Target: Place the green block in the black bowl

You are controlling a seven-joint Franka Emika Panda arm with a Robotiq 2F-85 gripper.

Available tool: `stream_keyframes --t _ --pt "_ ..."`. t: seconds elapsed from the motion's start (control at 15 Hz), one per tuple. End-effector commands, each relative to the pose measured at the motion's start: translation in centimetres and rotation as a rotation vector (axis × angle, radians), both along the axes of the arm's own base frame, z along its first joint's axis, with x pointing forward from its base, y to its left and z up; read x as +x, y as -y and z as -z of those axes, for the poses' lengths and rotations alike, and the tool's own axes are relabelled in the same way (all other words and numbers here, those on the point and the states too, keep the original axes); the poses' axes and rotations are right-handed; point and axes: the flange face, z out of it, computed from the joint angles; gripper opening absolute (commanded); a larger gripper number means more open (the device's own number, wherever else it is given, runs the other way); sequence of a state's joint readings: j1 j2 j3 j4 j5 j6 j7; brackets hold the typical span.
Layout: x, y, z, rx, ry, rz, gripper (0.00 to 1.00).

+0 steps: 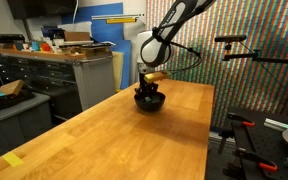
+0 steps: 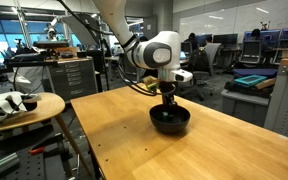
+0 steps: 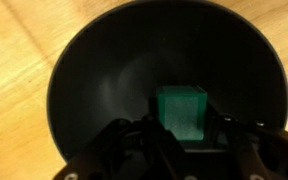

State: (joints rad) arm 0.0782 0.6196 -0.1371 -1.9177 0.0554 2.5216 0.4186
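The black bowl (image 1: pixel 150 102) stands on the wooden table towards its far end, and shows in both exterior views (image 2: pixel 170 122). In the wrist view the bowl (image 3: pixel 84 70) fills most of the frame. The green block (image 3: pixel 179 112) sits low inside it, right of centre. My gripper (image 3: pixel 182 138) reaches down into the bowl, with its dark fingers close against both sides of the block. In both exterior views the gripper (image 1: pixel 149 90) (image 2: pixel 169 100) hangs straight down into the bowl and hides the block.
The wooden table (image 1: pixel 134 140) runs long towards the camera, with a yellow tape mark (image 1: pixel 13 159) near its front corner. A cabinet with clutter (image 1: pixel 69 60) stands beside the table. A round side table (image 2: pixel 24 105) holds objects. A tripod arm (image 1: pixel 254 55) stands nearby.
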Motion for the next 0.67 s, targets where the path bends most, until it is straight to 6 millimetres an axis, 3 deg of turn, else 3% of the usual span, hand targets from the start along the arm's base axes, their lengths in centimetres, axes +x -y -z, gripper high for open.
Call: stream_keyframes --t 0.0,0.27,0.6 --pt "0.6 0.3 0.0 0.007 -0.001 0.034 0.69" --pt "0.6 1.5 -1.7 0.008 0.023 0.076 0.98" --pt "1.0 2.6 -5.6 0.010 0.069 0.093 1.00"
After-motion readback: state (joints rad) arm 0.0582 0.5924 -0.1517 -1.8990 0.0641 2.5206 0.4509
